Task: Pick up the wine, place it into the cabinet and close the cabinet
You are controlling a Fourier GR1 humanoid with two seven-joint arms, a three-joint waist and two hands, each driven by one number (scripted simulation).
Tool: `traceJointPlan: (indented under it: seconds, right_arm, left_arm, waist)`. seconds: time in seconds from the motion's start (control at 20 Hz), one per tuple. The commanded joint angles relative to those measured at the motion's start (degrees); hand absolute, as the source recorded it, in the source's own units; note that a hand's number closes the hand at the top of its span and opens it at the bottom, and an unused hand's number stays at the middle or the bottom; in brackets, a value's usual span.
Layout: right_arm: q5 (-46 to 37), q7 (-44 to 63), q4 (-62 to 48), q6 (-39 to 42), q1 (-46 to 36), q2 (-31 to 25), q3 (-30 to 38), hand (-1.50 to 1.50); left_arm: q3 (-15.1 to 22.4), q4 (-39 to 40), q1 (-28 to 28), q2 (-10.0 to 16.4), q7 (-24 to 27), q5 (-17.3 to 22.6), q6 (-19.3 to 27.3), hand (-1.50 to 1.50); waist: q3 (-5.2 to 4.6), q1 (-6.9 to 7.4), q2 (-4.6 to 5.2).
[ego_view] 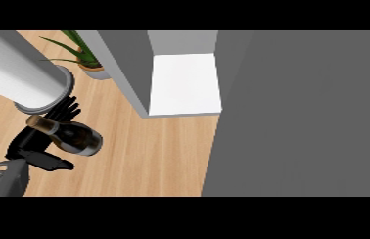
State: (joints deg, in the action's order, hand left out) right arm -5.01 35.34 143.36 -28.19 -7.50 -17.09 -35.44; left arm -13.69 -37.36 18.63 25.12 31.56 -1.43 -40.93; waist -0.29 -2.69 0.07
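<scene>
A dark wine bottle point(72, 136) with a tan neck and a pale label lies tilted in my left hand point(30, 144) at the lower left, above the wooden counter point(159, 155). The fingers point(66, 108) curl round behind the bottle and the thumb point(49, 162) sits below it. The cabinet point(127, 69) stands open at the upper middle, showing its white inner shelf point(184, 83). Its grey door point(289, 115) fills the right side of the view. The bottle is to the left of the cabinet's opening and apart from it. My right hand does not show.
A large white cylinder on a grey base point(29, 81) stands at the upper left, close to my left hand's fingers. A potted green plant point(85, 57) sits behind it next to the cabinet's grey wall. Bare wood lies between the bottle and the cabinet.
</scene>
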Motion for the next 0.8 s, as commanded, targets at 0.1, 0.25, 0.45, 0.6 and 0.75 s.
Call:
traceJointPlan:
  seconds: [0.1,0.25,0.45,0.6,0.75]
  right_arm:
    - [-3.8,3.5,7.8,-0.9,0.3,-1.4,-0.1,-1.50]
    - [-3.6,2.0,6.6,-0.8,-0.1,-1.9,-0.4,-1.50]
    - [-1.8,-0.1,7.9,-0.6,3.2,-3.8,-0.8,-1.50]
    - [-1.0,1.7,9.1,-0.8,2.3,-5.2,1.4,-1.50]
    - [-2.2,1.2,7.9,-1.7,0.9,-4.2,-0.2,-1.50]
  left_arm:
    - [2.0,6.4,2.1,-0.3,6.9,0.0,-8.7,-1.50]
    - [4.2,7.2,0.6,-0.6,10.2,-1.6,-9.0,-1.50]
    - [4.9,9.8,2.6,-0.2,11.0,-1.8,-8.3,-1.50]
    - [5.7,10.3,2.7,0.0,13.4,-2.1,-7.6,-1.50]
    - [6.9,10.3,2.4,-3.8,14.8,-2.1,-4.8,-1.50]
  waist:
    - [-0.08,-0.25,0.03]
    - [-0.06,0.17,0.04]
    - [0.04,0.05,0.10]
    - [-0.07,-0.40,0.15]
    - [-0.11,-0.12,0.01]
